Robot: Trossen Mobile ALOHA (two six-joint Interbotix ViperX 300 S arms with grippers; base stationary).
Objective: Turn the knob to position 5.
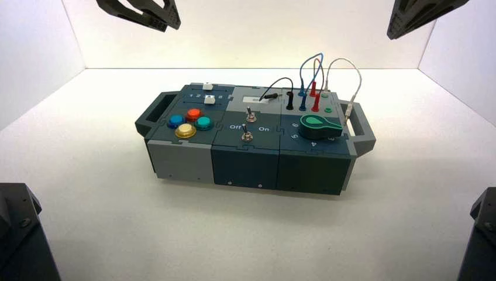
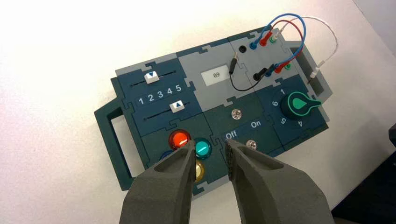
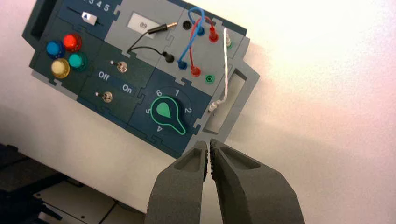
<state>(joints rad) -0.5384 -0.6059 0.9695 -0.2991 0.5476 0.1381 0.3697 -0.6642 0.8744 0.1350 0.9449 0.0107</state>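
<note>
The green teardrop knob (image 1: 319, 123) sits on the dark teal panel at the right end of the box. In the right wrist view the knob (image 3: 168, 114) points between numerals 2 and 4, and the numeral 5 (image 3: 148, 111) lies on the opposite side of the ring. The left wrist view also shows the knob (image 2: 299, 105) and the 5 (image 2: 283, 121). My left gripper (image 2: 210, 151) is open and empty, held high above the push-button end. My right gripper (image 3: 208, 148) is shut and empty, held high off the knob end of the box.
The box (image 1: 181, 161) carries four coloured push-buttons (image 1: 188, 122), two toggle switches (image 1: 248, 126) by Off/On lettering, two sliders (image 2: 159, 91) and looping wires (image 1: 313, 73). Handles (image 1: 153, 111) stick out at both ends. White walls ring the table.
</note>
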